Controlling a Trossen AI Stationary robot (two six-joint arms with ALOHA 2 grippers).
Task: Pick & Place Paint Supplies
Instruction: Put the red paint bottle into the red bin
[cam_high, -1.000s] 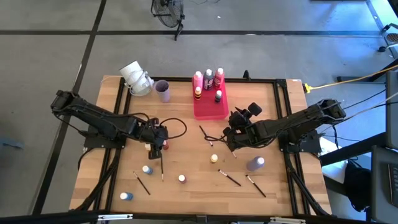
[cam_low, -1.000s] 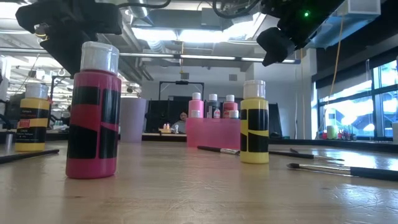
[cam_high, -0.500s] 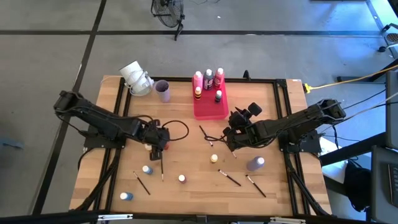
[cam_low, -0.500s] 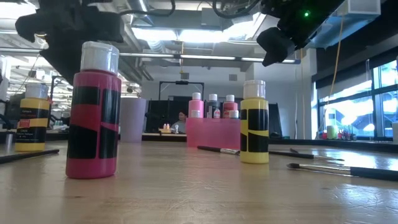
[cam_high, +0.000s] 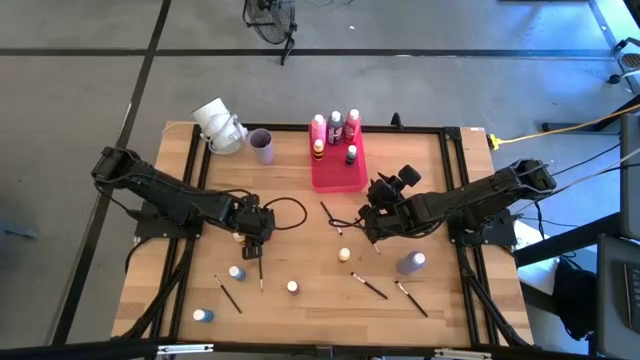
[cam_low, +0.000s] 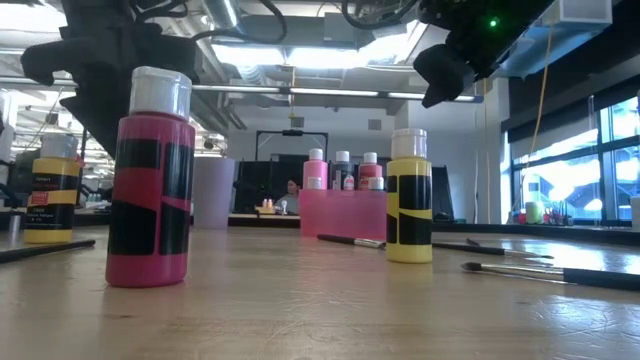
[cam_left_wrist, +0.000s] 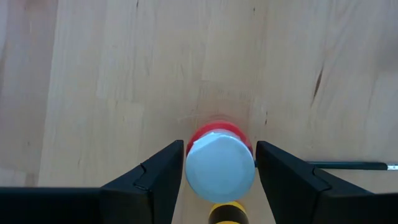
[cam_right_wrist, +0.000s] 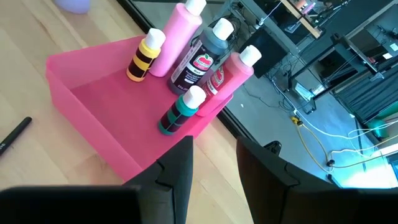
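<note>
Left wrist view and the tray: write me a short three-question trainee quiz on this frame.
1. True or false: the left gripper stands open with its fingers on either side of the red bottle.
2. How many bottles stand in the pink tray?
3. The right gripper is: A) holding a paintbrush, B) empty above the table, C) inside the lilac cup.

Key: 1 true. 2 five. 3 B.
</note>
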